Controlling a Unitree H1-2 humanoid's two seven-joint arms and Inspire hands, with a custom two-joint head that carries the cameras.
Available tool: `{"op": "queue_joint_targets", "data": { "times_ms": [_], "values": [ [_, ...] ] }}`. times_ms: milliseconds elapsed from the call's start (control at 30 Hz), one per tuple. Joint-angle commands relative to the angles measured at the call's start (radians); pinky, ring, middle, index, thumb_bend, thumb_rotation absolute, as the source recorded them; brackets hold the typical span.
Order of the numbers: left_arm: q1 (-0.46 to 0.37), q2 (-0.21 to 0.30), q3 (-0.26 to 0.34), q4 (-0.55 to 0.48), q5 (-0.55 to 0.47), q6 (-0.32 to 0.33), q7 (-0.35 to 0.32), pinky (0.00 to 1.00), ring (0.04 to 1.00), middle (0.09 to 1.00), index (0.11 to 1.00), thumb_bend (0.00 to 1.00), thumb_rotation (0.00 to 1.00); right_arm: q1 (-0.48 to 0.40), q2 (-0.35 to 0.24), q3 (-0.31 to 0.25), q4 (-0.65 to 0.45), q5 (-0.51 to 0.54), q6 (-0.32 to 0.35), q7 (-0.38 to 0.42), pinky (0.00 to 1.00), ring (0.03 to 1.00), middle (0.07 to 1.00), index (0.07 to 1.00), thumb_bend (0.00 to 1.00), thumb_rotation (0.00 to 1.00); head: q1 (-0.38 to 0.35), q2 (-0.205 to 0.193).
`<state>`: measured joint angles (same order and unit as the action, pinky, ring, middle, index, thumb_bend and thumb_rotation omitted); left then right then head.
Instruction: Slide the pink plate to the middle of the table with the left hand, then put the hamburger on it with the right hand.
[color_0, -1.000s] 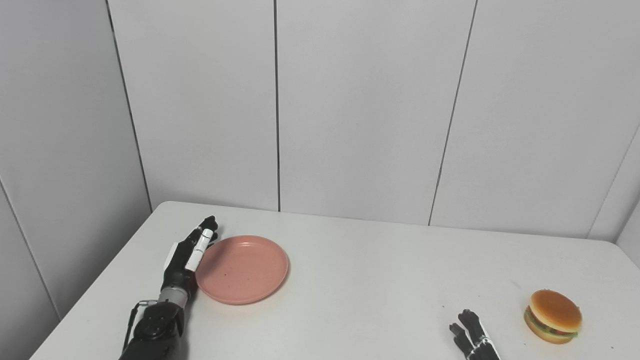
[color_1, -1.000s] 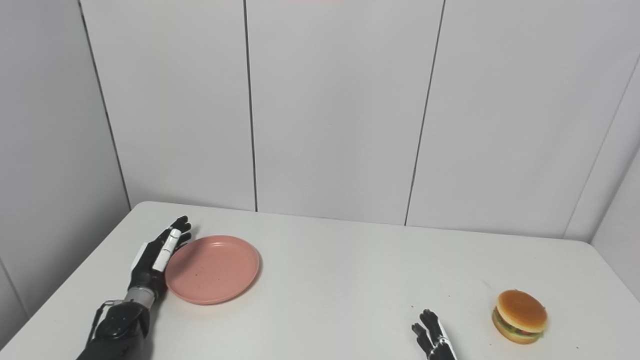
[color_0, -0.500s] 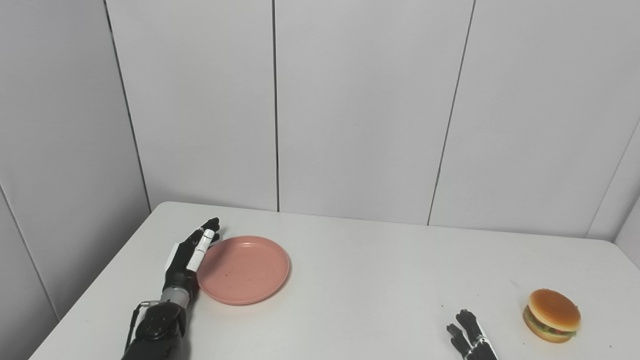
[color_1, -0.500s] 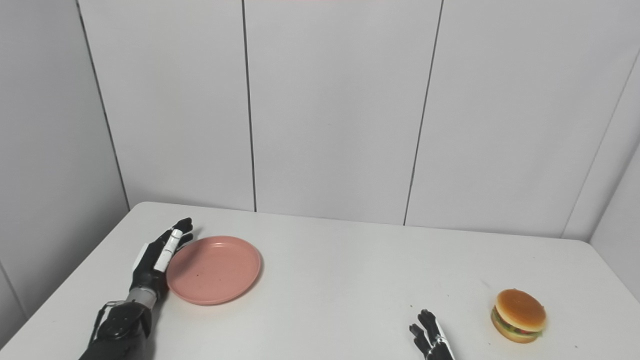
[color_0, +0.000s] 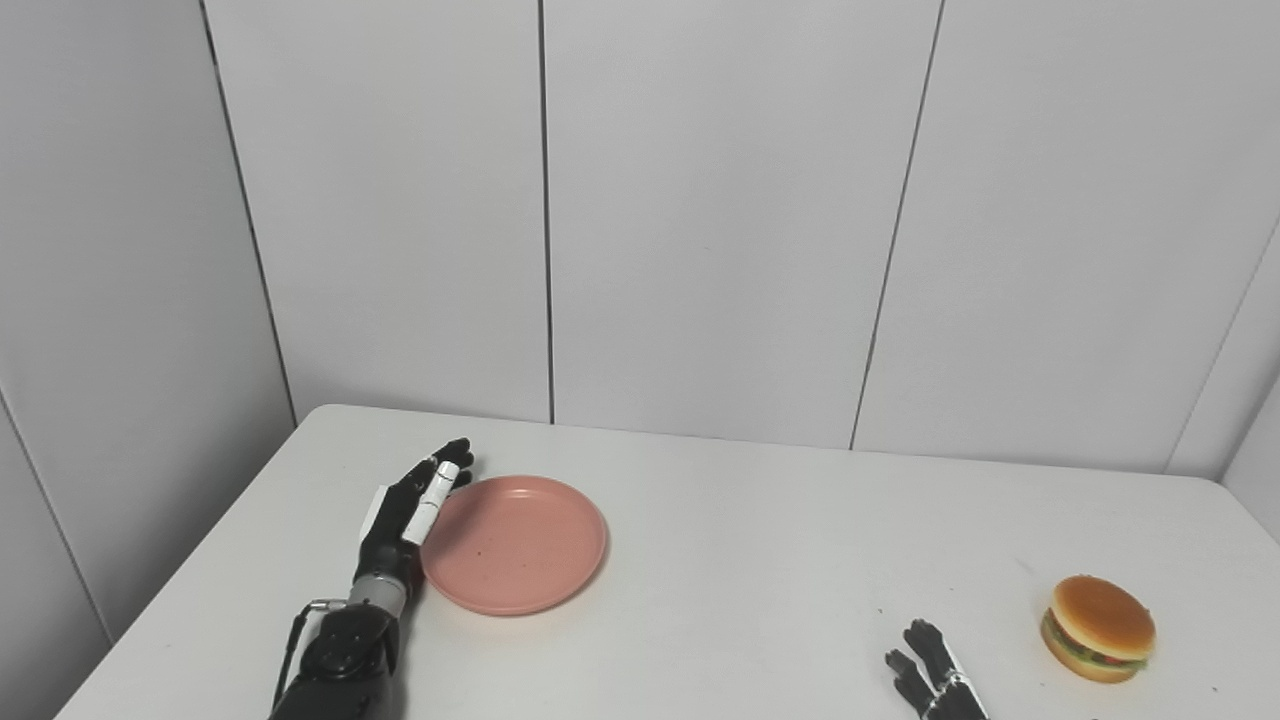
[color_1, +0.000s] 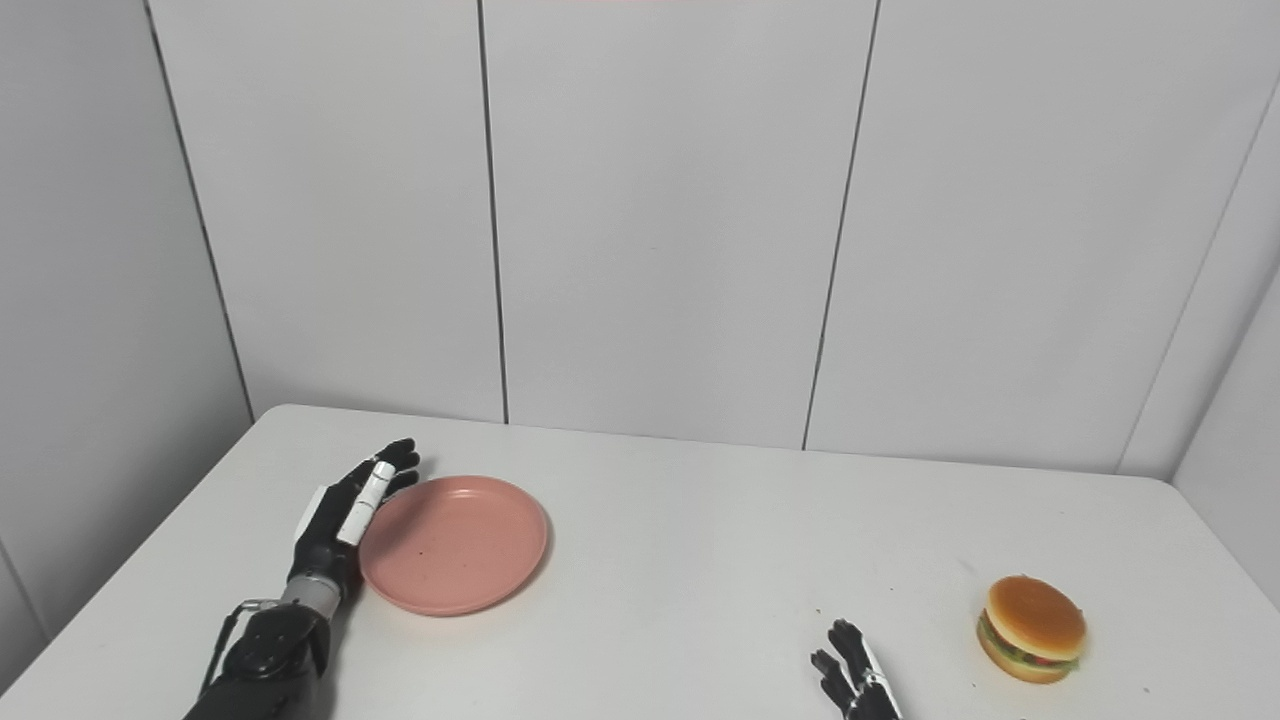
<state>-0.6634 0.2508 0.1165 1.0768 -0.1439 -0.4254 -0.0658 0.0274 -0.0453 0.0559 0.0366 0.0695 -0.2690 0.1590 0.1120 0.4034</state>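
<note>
The left hand (color_0: 405, 520) is held flat, fingers extended and gripping nothing, pressed against the left rim of the pink plate (color_0: 515, 545). The plate is judged well short of the table's (color_0: 760, 560) middle. Far right of the plate, the hamburger (color_0: 1098, 628) lies untouched, with the right hand (color_0: 930, 682) spread, empty, near it.

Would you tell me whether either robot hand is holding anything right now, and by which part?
Nothing is held. The left robot hand lies flat against the round pink plate's left rim; the right robot hand is open.
</note>
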Motion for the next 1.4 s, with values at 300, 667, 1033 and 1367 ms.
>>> {"op": "queue_joint_targets", "data": {
  "times_ms": [300, 667, 1033, 1367],
  "values": [
    [-0.03, -0.066, -0.04, -0.019, 0.034, -0.02, -0.01, 0.83, 0.845, 0.878, 0.761, 0.9, 0.82, 0.006, 0.002, 0.009, 0.074, 0.002, 0.083, 0.0, 0.94, 0.905, 0.958, 0.941, 0.83, 0.99, -0.001, 0.005],
    [-0.005, -0.103, -0.054, -0.09, 0.063, 0.023, -0.003, 0.85, 0.845, 0.877, 0.78, 0.93, 0.86, 0.01, 0.004, 0.017, 0.056, -0.014, 0.096, -0.005, 0.93, 0.896, 0.953, 0.938, 0.83, 0.99, -0.022, 0.019],
    [0.041, -0.128, -0.058, -0.232, 0.078, 0.121, 0.011, 0.9, 0.847, 0.872, 0.76, 0.89, 0.85, 0.016, 0.024, 0.03, 0.037, -0.028, 0.098, -0.011, 0.91, 0.888, 0.951, 0.937, 0.78, 0.97, -0.093, 0.053],
    [0.058, -0.156, -0.043, -0.288, 0.067, 0.168, 0.03, 0.95, 0.848, 0.88, 0.719, 0.89, 0.85, 0.032, 0.054, 0.059, -0.004, -0.062, 0.131, -0.04, 0.93, 0.9, 0.955, 0.946, 0.78, 0.97, -0.188, 0.087]
  ]
}}
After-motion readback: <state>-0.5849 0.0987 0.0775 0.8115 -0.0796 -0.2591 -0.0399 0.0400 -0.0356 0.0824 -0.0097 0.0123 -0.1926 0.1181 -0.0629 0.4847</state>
